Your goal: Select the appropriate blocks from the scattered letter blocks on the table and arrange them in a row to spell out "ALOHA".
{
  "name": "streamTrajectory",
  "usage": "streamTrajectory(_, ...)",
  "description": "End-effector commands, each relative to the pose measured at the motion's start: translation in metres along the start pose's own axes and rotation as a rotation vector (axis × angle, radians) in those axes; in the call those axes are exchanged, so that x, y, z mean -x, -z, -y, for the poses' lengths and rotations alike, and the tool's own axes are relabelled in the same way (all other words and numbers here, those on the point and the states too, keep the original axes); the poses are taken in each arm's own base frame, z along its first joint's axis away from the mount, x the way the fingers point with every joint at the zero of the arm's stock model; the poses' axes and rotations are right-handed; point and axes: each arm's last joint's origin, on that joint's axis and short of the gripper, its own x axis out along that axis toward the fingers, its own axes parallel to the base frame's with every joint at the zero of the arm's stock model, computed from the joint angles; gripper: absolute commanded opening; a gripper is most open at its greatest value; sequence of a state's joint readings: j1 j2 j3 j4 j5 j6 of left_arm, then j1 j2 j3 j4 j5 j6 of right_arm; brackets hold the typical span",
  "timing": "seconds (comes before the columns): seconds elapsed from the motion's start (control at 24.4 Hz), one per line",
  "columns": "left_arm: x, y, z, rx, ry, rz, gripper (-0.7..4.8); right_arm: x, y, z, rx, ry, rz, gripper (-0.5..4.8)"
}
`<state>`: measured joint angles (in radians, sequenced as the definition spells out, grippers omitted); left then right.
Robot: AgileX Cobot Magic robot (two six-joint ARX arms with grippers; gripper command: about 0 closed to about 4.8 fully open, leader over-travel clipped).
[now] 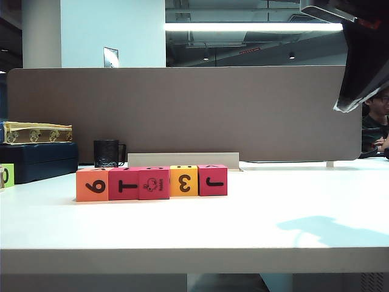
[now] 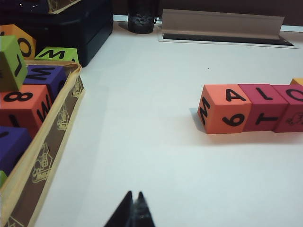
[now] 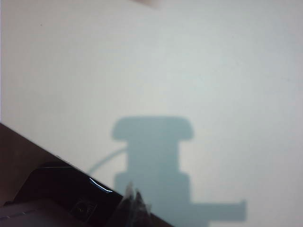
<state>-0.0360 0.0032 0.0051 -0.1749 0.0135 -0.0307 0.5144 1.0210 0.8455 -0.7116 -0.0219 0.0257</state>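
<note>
The white bench [image 1: 200, 225] carries everything, its thick front edge facing the outside camera and a long grey partition [image 1: 182, 109] standing behind its back edge. At the back left corner sits a dark blue box [image 1: 42, 159]. Nearer the left edge, the left wrist camera shows a tan-rimmed tray [image 2: 45, 156] filled with spare cubes in green, purple, red and orange. A black mug [image 1: 108, 152] stands near the back edge, beside a low grey rail [image 1: 182, 159]. The letter blocks [image 1: 152, 182] sit in one touching row left of the bench's middle, parallel to the front edge: orange, red, red, yellow, red. From the left wrist camera the tops of the first three read A, L, O. The left tool [image 2: 134, 210] hangs over bare bench nearer the front edge than the row, its tips pressed together. The right tool [image 3: 132, 201] hovers above the bench's empty right part, also pressed together and holding nothing.
</note>
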Motion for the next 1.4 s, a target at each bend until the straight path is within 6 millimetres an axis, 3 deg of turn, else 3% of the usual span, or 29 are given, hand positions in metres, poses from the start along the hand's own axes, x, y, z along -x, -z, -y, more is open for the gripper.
streamTrajectory(0.04, 0.0, 0.001, 0.0, -0.004, -0.004, -0.009, -0.06, 0.001, -0.003, 0.0, 0.006, -0.003, 0.024, -0.01)
streamTrajectory(0.21, 0.0, 0.001, 0.0, -0.004, -0.004, -0.009, -0.06, 0.006, -0.013, 0.002, 0.166, 0.08, 0.15, -0.01)
streamTrajectory(0.33, 0.0, 0.001, 0.0, -0.004, -0.004, -0.009, -0.05, 0.03, -0.016, 0.013, 0.166, 0.242, 0.365, -0.01)
streamTrajectory(0.45, 0.0, 0.001, 0.0, -0.004, -0.004, -0.009, -0.05, 0.049, -0.004, 0.027, 0.107, 0.33, 0.479, -0.01)
streamTrajectory(0.66, 0.0, 0.001, 0.0, -0.004, -0.004, -0.009, -0.06, 0.071, 0.042, 0.047, -0.066, 0.505, 0.634, -0.01)
streamTrajectory(0.78, 0.0, 0.001, 0.0, -0.004, -0.004, -0.009, -0.06, 0.059, 0.071, 0.047, -0.13, 0.526, 0.672, -0.01)
streamTrajectory(0.9, 0.0, 0.001, 0.0, -0.004, -0.003, -0.009, -0.06, 0.021, 0.112, 0.045, -0.133, 0.411, 0.722, -0.01)
streamTrajectory(0.99, 0.0, 0.001, 0.0, -0.004, -0.004, -0.009, -0.06, 0.001, 0.129, 0.045, -0.141, 0.39, 0.715, -0.01)
streamTrajectory(1.23, 0.0, 0.001, 0.0, -0.004, -0.004, -0.01, -0.06, -0.026, 0.152, 0.046, -0.188, 0.377, 0.713, -0.01)
streamTrajectory(1.4, 0.0, 0.001, 0.0, -0.004, -0.004, -0.009, -0.05, -0.026, 0.159, 0.049, -0.214, 0.435, 0.713, -0.01)
